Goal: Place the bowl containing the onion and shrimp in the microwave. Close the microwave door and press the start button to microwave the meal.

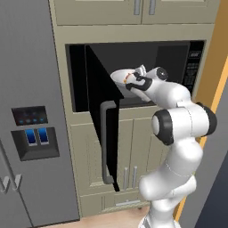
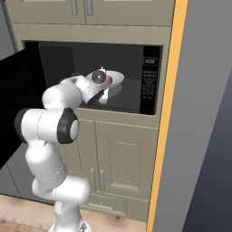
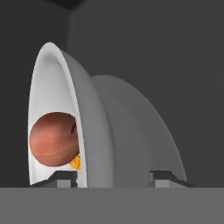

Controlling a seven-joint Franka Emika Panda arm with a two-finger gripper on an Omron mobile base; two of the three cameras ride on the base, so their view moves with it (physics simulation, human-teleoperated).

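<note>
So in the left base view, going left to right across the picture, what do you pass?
Grey fridge with its dispenser panel → open microwave door with its bar handle → bowl standing inside the microwave → keypad strip.

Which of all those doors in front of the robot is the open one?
The microwave door, the glossy black panel with the long grey bar handle, swung out to the left. The beige cabinet doors above and below sit shut, as does the grey fridge.

Beige panelled cabinets [image 1: 133,11] stand above and below the oven niche. A grey fridge [image 1: 26,111] stands left, an orange-edged grey wall [image 2: 199,113] right, over pale wooden floor [image 2: 22,213].
</note>
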